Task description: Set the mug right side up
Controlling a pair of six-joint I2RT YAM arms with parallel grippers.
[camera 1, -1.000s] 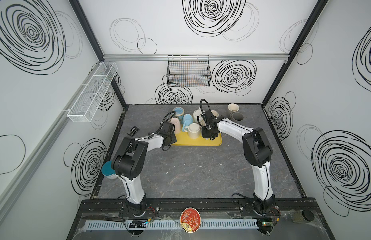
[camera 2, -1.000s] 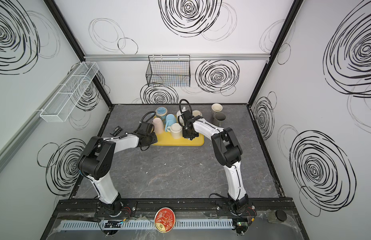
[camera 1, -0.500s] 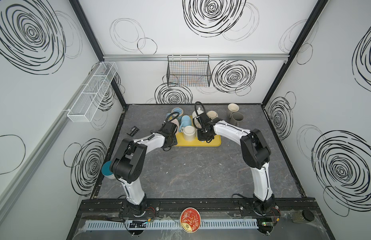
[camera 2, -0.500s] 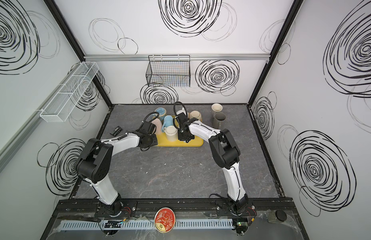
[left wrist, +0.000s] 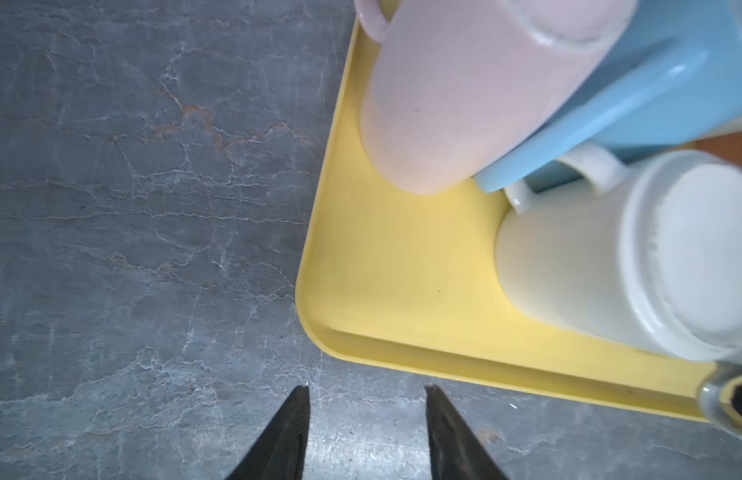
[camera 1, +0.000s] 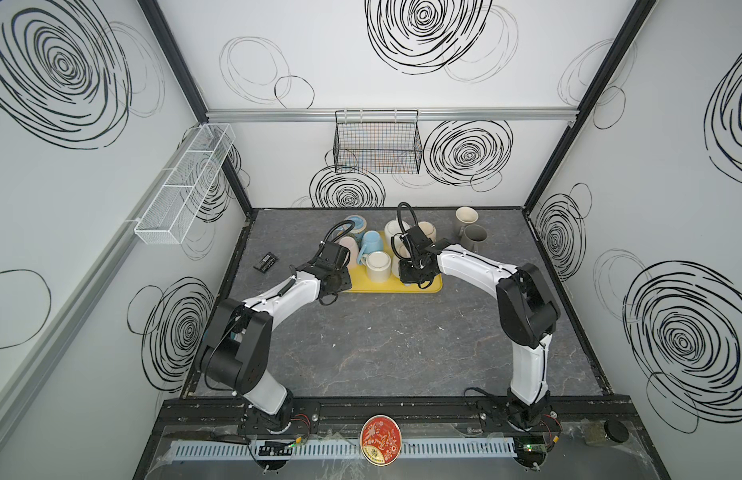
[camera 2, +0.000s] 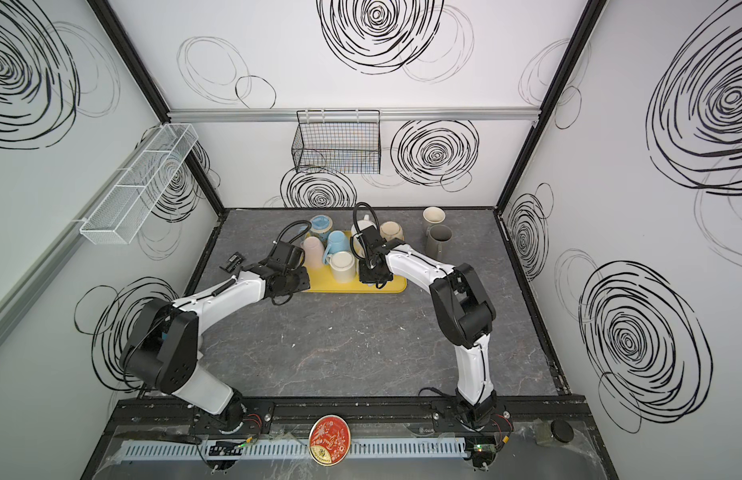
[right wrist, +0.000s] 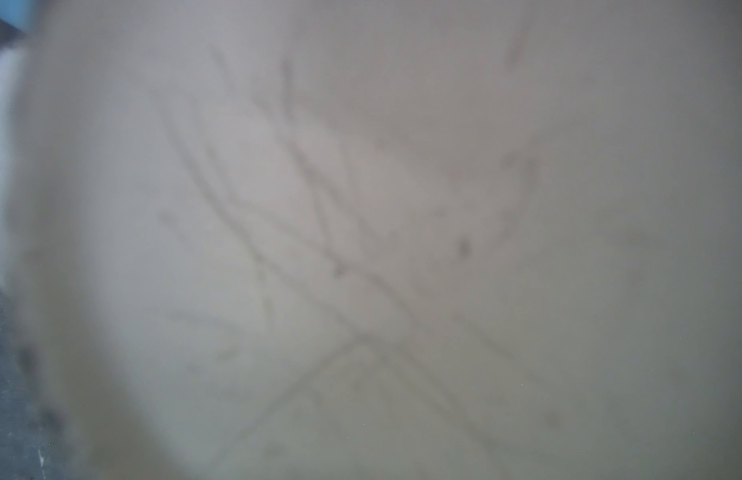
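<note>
A yellow tray (camera 1: pixel 433 286) (left wrist: pixel 402 270) holds several mugs. A cream mug (camera 1: pixel 378 265) (left wrist: pixel 651 257) stands upside down on it, beside a pink mug (camera 1: pixel 352 253) (left wrist: pixel 444 104) and a blue mug (camera 1: pixel 371 241) (left wrist: pixel 651 83). My left gripper (left wrist: pixel 366 390) is open and empty, over the grey tabletop just off the tray's corner. My right gripper (camera 1: pixel 417 270) hangs over the right part of the tray. A white mug (camera 1: pixel 397 250) (right wrist: pixel 361 228) shows partly beside it. That mug's scratched pale surface fills the right wrist view and hides the fingers. The gripper is shut on it.
A white mug (camera 1: pixel 392 229) and a beige one (camera 1: pixel 428 228) sit at the tray's back. A grey mug (camera 1: pixel 474 237) and a cream mug (camera 1: pixel 467 216) stand at the back right. A small black device (camera 1: pixel 266 262) lies left. A wire basket (camera 1: pixel 377 145) hangs on the back wall.
Both grippers have risen a little, and the tray with its mugs has slid slightly left. The left jaws have widened a bit.
</note>
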